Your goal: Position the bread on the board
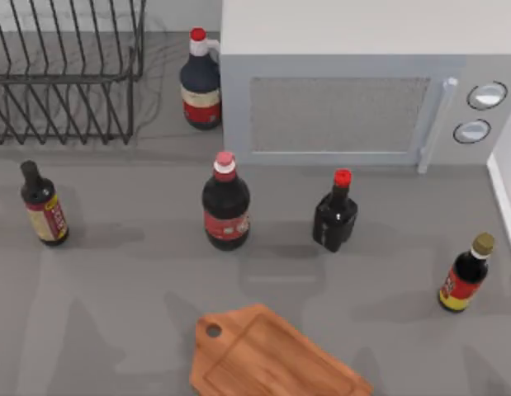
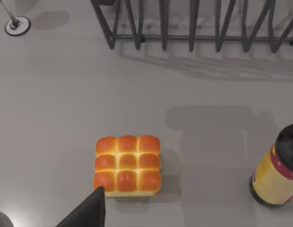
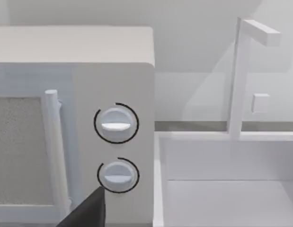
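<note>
While hovering above the golden-orange, nine-segment bread loaf (image 2: 128,165) on the grey counter (image 2: 51,104), near the dark wire rack (image 2: 193,23): left jaws state cannot tell. Flat orange-brown wooden cutting board (image 1: 272,356) at counter's near edge. Risk: knocking the yellow-labelled dark bottle (image 2: 279,172) beside the loaf during pickup. Right jaws facing white microwave (image 3: 75,118); state cannot tell.
</note>
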You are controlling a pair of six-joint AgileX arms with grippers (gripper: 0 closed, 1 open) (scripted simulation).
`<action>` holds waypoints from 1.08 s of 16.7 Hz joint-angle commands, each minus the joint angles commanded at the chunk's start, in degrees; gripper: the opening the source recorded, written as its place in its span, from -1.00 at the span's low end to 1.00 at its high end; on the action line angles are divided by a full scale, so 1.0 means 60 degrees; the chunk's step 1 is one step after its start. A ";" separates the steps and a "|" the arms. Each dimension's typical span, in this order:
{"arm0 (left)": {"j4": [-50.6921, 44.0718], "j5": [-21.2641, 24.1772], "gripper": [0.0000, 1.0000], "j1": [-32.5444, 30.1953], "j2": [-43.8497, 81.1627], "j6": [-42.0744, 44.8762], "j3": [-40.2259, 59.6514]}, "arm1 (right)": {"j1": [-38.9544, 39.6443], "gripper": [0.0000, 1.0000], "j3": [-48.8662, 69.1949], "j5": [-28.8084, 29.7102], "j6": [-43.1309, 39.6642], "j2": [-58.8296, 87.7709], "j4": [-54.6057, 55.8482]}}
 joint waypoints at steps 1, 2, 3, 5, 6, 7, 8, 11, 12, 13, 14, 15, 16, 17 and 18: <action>-0.0536 0.0001 1.00 0.0113 0.1077 0.0089 0.0726 | 0.0000 1.00 0.0000 0.0000 0.0000 0.0000 0.0000; -0.1067 0.0002 1.00 0.0226 0.2133 0.0178 0.1440 | 0.0000 1.00 0.0000 0.0000 0.0000 0.0000 0.0000; -0.1589 0.0002 1.00 0.0336 0.3154 0.0265 0.2140 | 0.0000 1.00 0.0000 0.0000 0.0000 0.0000 0.0000; -0.2582 0.0000 1.00 0.0548 0.5026 0.0434 0.3488 | 0.0000 1.00 0.0000 0.0000 0.0000 0.0000 0.0000; -0.3042 0.0000 1.00 0.0646 0.5871 0.0513 0.4128 | 0.0000 1.00 0.0000 0.0000 0.0000 0.0000 0.0000; -0.3471 0.0001 1.00 0.0738 0.6659 0.0588 0.4736 | 0.0000 1.00 0.0000 0.0000 0.0000 0.0000 0.0000; -0.3867 0.0002 1.00 0.0825 0.7392 0.0658 0.5308 | 0.0000 1.00 0.0000 0.0000 0.0000 0.0000 0.0000; -0.4837 0.0007 1.00 0.1048 0.9284 0.0832 0.6780 | 0.0000 1.00 0.0000 0.0000 0.0000 0.0000 0.0000; -0.5079 0.0010 1.00 0.1105 0.9774 0.0876 0.7162 | 0.0000 1.00 0.0000 0.0000 0.0000 0.0000 0.0000; -0.5276 0.0013 1.00 0.1150 1.0165 0.0912 0.7475 | 0.0000 1.00 0.0000 0.0000 0.0000 0.0000 0.0000; -0.5428 0.0015 1.00 0.1185 1.0456 0.0941 0.7719 | 0.0000 1.00 0.0000 0.0000 0.0000 0.0000 0.0000; -0.5530 0.0017 1.00 0.1208 1.0643 0.0960 0.7886 | 0.0000 1.00 0.0000 0.0000 0.0000 0.0000 0.0000; -0.5581 0.0018 1.00 0.1220 1.0731 0.0970 0.7972 | 0.0000 1.00 0.0000 0.0000 0.0000 0.0000 0.0000; -0.5584 0.0018 1.00 0.1221 1.0736 0.0970 0.7977 | 0.0000 1.00 0.0000 0.0000 0.0000 0.0000 0.0000; -0.5584 0.0018 1.00 0.1221 1.0736 0.0970 0.7977 | 0.0000 1.00 0.0000 0.0000 0.0000 0.0000 0.0000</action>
